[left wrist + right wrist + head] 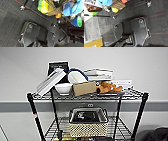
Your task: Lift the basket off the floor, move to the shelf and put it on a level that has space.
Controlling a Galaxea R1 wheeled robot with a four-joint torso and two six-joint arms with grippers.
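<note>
While the basket (88,122) sits squarely on the shelf's (35,113) middle level (122,130), near its front edge, long axis along that edge, neither gripper's finger state can be told from the wrist views over the floor (10,22).

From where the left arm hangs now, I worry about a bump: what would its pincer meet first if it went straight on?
Most likely my own black base below. The rack's castor and toys sit off to the side. Depth is unclear.
</note>
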